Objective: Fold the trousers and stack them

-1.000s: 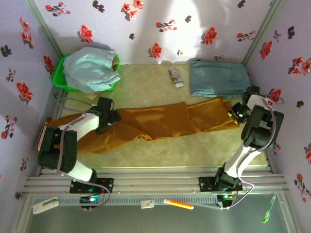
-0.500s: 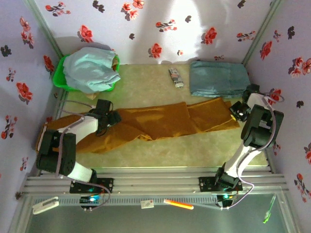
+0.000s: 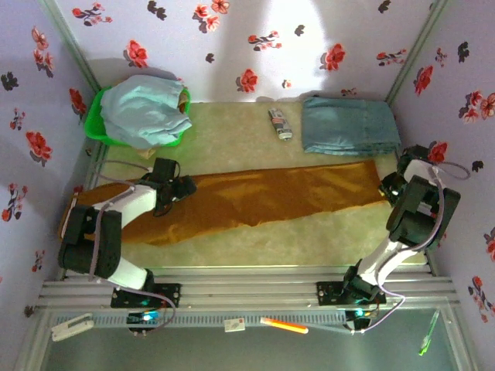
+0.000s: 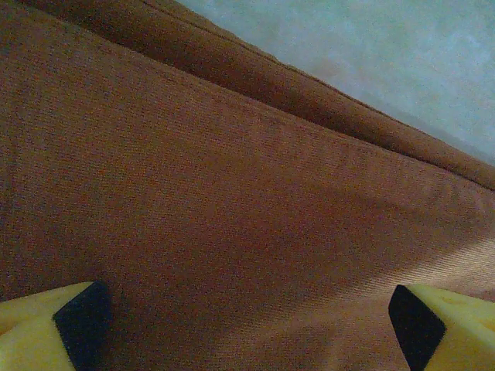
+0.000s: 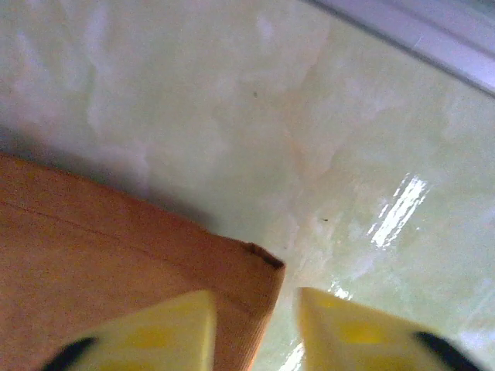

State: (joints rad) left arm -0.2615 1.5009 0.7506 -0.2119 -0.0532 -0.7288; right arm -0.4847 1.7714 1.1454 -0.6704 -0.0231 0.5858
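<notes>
**Trousers lie lengthwise across the table, a claw over each part**

Just to the right of the right claw (image 5: 251, 328), the table (image 5: 232, 116) ends at a metal rail (image 5: 418, 31). Ahead of this claw the tabletop is bare and glossy. A folded blue-grey cloth (image 3: 348, 125) lies near it, on its far side. The left claw (image 4: 249, 325) has cloth on every side, with bare table past the cloth's far fold. A green basket (image 3: 94, 127) stands well beyond it.

The trousers (image 3: 263, 197) lie flat. Their long axis runs from the right claw to past the left claw, and the left end is slightly nearer the arm bases. I cannot tell which end is the waist.

The left claw's jaws are wide apart with cloth directly beneath and nothing held. The right claw's fingers are parted. The trousers' end corner lies in the gap and under one finger, unpinched.
</notes>
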